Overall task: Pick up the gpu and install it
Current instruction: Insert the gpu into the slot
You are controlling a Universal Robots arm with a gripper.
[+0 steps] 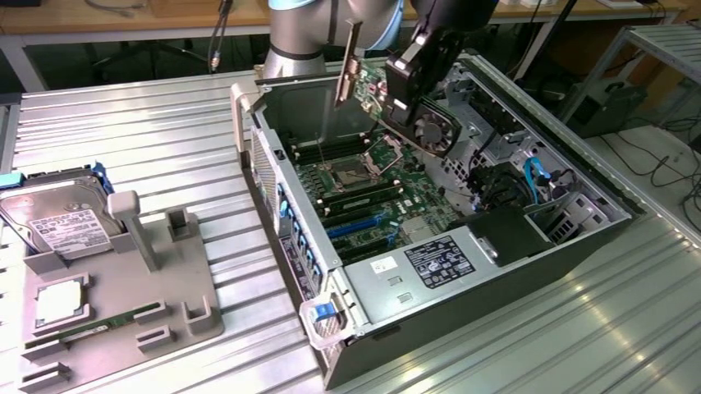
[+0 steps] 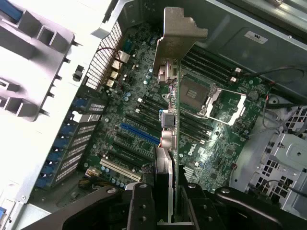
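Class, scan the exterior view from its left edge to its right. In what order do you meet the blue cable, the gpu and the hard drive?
hard drive → gpu → blue cable

A ribbed silver metal bench (image 1: 143, 139) of long parallel slats lies under bright light that glares pale off its ridges. Beyond its far edge runs a light brown wooden table top (image 1: 131, 16), with dark shadow beneath. Past the bench's edge at the exterior view's right stands a grey metal frame (image 1: 657, 41) with a black box (image 1: 605, 107) near it, and black cables (image 1: 671, 168) trail over a pale grey floor (image 1: 635, 152).
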